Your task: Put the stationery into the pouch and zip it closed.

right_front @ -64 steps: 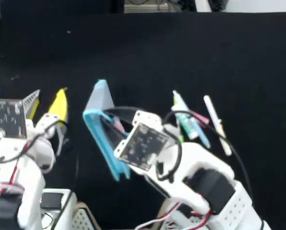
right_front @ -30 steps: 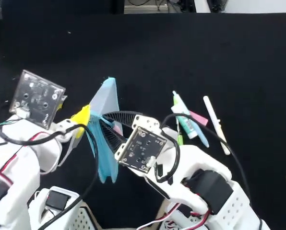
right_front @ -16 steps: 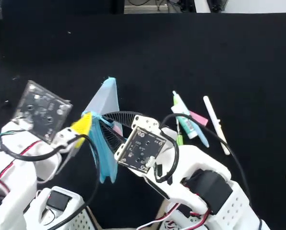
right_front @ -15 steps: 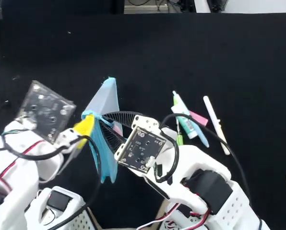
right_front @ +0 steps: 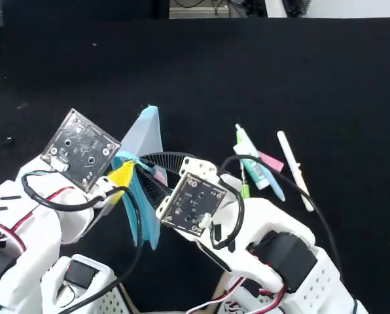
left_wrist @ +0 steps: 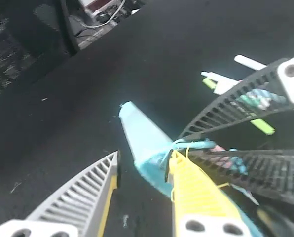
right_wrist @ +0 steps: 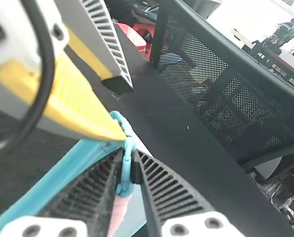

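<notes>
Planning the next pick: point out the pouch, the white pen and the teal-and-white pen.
pouch point(right_front: 145, 134), high view, pale upper flap.
white pen point(right_front: 293, 168), high view, middle of barrel.
teal-and-white pen point(right_front: 257, 171), high view, middle of barrel.

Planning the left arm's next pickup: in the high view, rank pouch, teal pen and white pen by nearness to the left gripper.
1. The pouch, at the left gripper.
2. The teal pen, to its right.
3. The white pen, farthest right.

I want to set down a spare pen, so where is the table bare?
Bare: the far table beyond the pouch and pens, and right of the white pen. Crowded: the near edge, with the left gripper and right gripper at the pouch.
</notes>
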Available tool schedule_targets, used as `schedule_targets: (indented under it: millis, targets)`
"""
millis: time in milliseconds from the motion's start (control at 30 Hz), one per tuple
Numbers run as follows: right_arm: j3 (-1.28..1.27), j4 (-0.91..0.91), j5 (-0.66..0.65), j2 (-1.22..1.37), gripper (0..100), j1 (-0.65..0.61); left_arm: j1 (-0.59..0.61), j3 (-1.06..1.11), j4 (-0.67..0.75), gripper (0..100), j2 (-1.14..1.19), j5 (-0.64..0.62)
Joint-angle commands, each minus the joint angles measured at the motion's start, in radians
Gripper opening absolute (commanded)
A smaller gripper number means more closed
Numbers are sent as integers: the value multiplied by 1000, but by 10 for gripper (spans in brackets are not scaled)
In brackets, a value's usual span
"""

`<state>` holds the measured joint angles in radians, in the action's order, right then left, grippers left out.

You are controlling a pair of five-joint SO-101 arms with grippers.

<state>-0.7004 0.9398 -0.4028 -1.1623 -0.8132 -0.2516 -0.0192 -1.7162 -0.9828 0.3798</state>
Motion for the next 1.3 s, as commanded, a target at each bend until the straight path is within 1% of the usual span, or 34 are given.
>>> schedule_targets:
  millis: [0, 167, 333, 500, 700, 767, 833, 867, 933, 1000, 1100, 1267]
  targets:
    - [2, 21, -5, 7, 10, -3, 87, -2, 3, 171, 9, 28]
    - [4, 20, -5, 7, 10, -3, 94, -1, 3, 171, 9, 29]
    - [1, 25, -5, 7, 10, -3, 93, 62, 5, 171, 9, 29]
    - [-1, 25, -5, 7, 10, -8, 93, 153, 75, 171, -2, 29]
    - [-1, 26, -5, 7, 10, -3, 91, 160, 98, 166, -2, 28]
    - [1, 26, -5, 7, 10, -3, 91, 159, 95, 133, -2, 28]
    - [8, 51, -5, 5, 10, -3, 91, 159, 97, 45, -2, -3]
    - [22, 72, -5, 5, 10, -3, 91, 159, 100, 20, -2, -21]
    - [58, 130, -5, 5, 10, -2, 91, 165, 95, 52, -2, -55]
    - [105, 199, -5, 5, 10, -2, 91, 165, 101, 30, -2, -89]
    - [170, 290, -5, 7, 10, -2, 91, 157, 101, 31, -2, -124]
    - [191, 354, -5, 7, 10, -2, 93, 156, 103, 32, -2, -189]
